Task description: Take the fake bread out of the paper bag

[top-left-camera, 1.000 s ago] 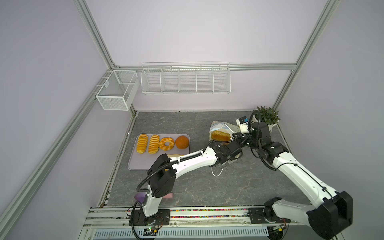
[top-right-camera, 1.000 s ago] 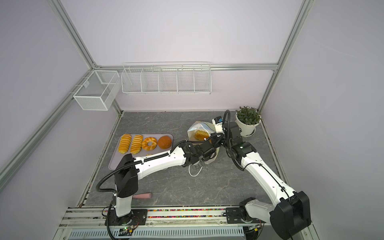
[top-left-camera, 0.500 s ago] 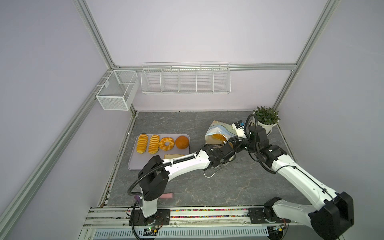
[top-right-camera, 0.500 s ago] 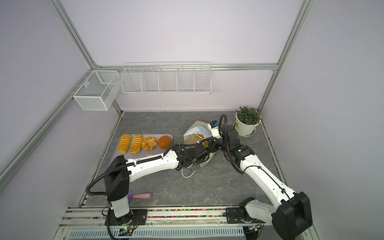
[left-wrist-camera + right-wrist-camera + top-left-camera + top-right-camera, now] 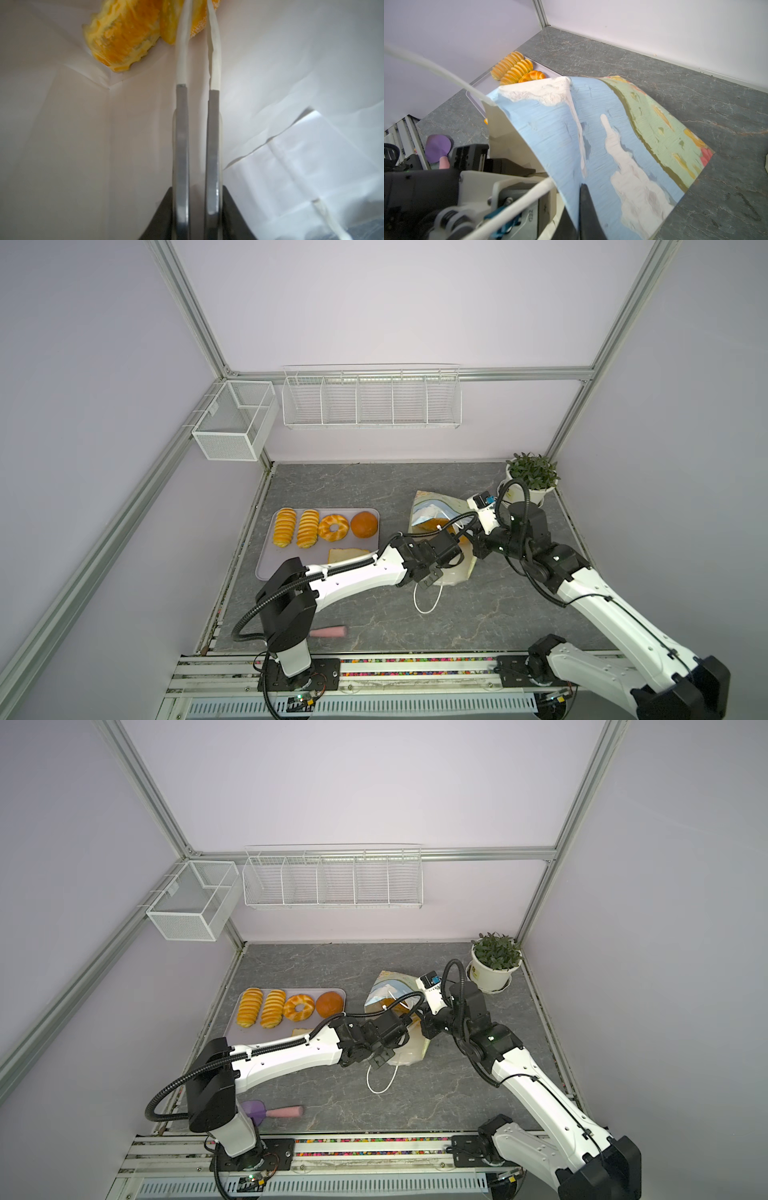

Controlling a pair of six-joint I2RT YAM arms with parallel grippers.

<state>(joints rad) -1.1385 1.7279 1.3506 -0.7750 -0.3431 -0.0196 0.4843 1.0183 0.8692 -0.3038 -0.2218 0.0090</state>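
Left jaws sit barely apart deep in the bag (image 5: 62, 145), tips at the bread (image 5: 122, 39) wedged in its corner, right jaws clamp the rim, so a narrow bite may squirt the bread aside or nip paper instead.

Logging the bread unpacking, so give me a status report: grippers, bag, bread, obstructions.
Right gripper shut on rim of sky-printed paper bag. Left gripper slightly open inside, tips at golden-orange toy bread in corner. Five breads on grey tray. No obstruction visible.
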